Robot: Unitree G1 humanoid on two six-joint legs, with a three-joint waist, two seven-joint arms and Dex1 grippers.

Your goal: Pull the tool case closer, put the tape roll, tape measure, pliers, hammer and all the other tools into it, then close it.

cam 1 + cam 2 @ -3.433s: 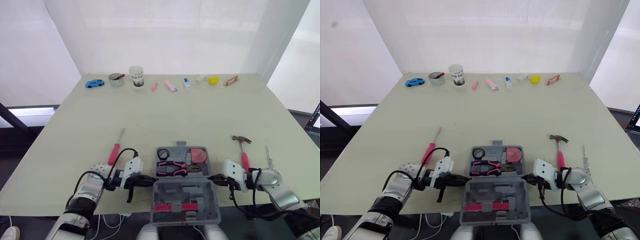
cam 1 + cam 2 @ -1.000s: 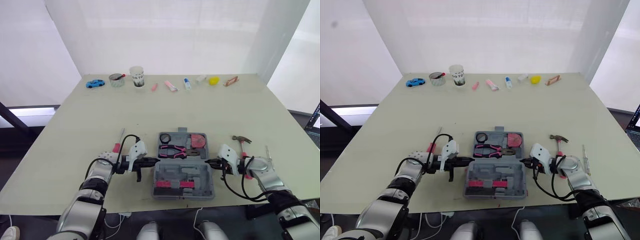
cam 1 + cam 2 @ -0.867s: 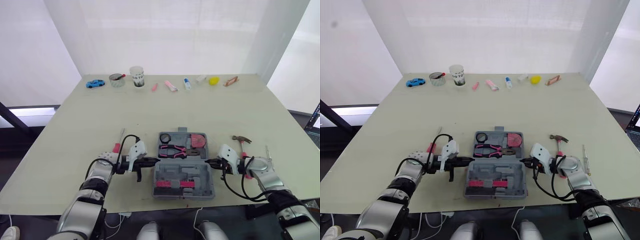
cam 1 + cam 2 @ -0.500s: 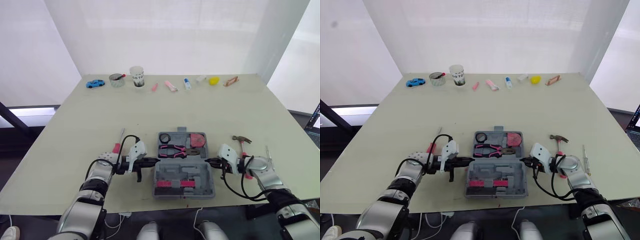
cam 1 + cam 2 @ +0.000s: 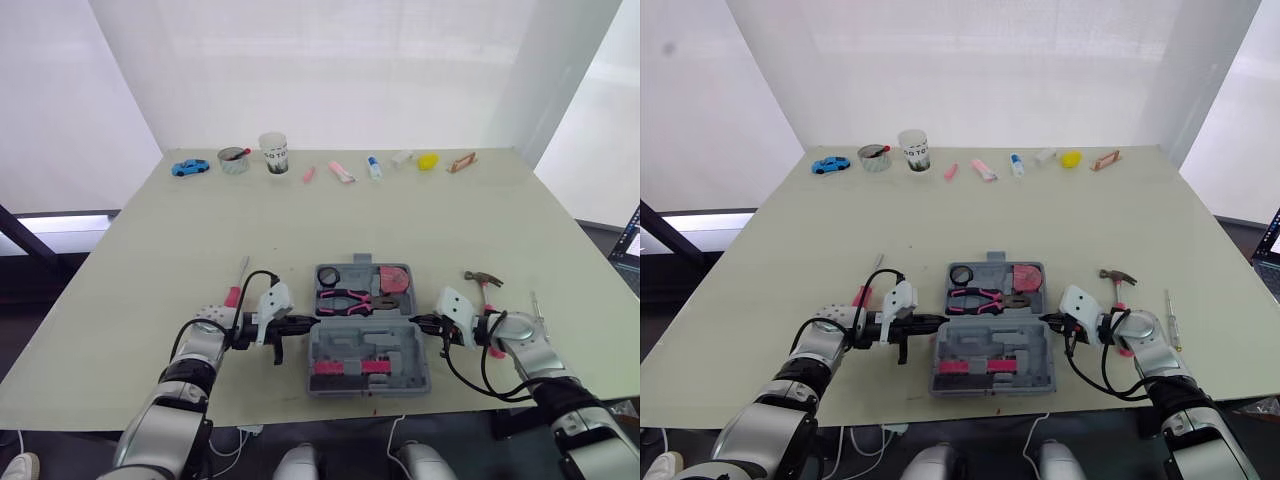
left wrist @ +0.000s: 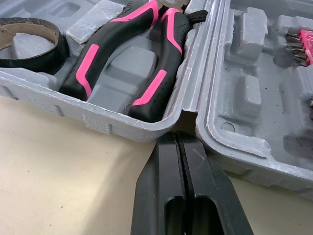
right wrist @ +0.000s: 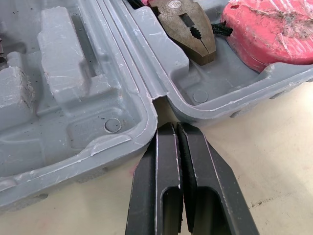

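The case (image 5: pixel 365 340) lies open at the near middle of the table (image 5: pixel 400 220), so the pull looks done. Its far half holds the tape roll (image 5: pixel 329 277), pliers (image 5: pixel 350 299) and tape measure (image 5: pixel 396 282). The hammer (image 5: pixel 484 279) lies on the table just right of the case, a pink screwdriver (image 5: pixel 238 280) lies to its left, and a thin tool (image 5: pixel 535 305) lies farther right. These are left to pack, then the lid must be closed. The left gripper (image 6: pixel 178 144) and the right gripper (image 7: pixel 175 134) are pressed closed on nothing, with tips at the case's left and right hinge notches.
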